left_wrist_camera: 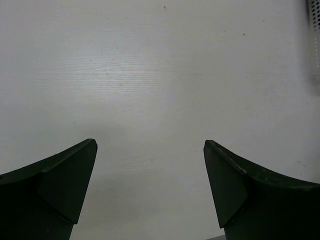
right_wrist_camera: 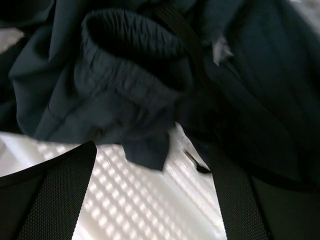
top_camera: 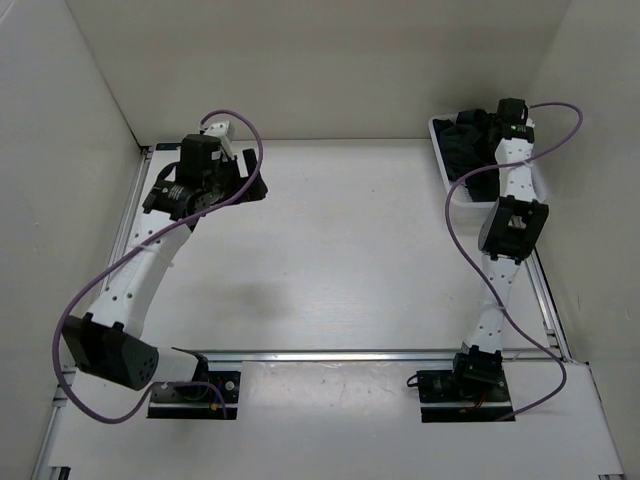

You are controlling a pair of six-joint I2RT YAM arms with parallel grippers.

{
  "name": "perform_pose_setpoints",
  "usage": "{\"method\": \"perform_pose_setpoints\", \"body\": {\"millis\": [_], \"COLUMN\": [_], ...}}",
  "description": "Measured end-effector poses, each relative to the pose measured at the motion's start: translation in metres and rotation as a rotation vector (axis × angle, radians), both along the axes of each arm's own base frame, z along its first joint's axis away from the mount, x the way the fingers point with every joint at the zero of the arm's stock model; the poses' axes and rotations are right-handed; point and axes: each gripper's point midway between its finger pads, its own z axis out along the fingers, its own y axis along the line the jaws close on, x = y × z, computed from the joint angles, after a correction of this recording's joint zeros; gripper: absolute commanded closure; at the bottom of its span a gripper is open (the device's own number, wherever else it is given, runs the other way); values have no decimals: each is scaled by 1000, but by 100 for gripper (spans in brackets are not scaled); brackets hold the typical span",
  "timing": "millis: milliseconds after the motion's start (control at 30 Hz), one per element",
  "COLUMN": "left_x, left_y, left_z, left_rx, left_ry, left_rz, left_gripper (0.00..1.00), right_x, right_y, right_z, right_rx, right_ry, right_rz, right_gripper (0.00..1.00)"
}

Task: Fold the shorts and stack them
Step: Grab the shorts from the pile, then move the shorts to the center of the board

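Navy shorts lie bunched in the white mesh basket. The right gripper hovers wide-jawed above, likely to grab them. The left gripper, equally wide, hangs over the table.

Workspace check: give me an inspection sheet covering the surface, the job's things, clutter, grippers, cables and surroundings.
Surface: white table, with a few small specks.
Job's things: dark shorts, bunched and unfolded, in the white mesh basket at the far right corner.
Clutter: nothing seen.
Grippers: left gripper open, with only table between its fingers; right gripper open, inside the basket at the shorts.
Cables: purple cables, one looping loosely along each arm.
Surroundings: white walls on three sides; metal rails along the table edges.
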Motion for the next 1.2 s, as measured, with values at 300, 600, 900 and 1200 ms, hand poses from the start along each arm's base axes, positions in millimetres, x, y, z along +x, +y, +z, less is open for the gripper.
{"method": "perform_pose_setpoints", "body": {"millis": [300, 600, 900, 1200], "left_x": [19, 27, 7, -23], "left_y": [13, 35, 76, 74], "left_z": [-23, -1, 28, 11], "left_rx": [63, 70, -3, -30], "left_ry": [56, -6, -32, 112], "left_rz": [82, 165, 251, 245], "left_gripper": [0, 0, 0, 0], "right_x": [46, 38, -21, -174], "right_y": [14, 17, 50, 184], "right_z": [-60, -47, 194, 440], "right_rx": [178, 199, 33, 13], "right_ry": [-98, -117, -391, -874], "right_rz": [-3, -32, 128, 578], "right_gripper": [62, 99, 99, 99]}}
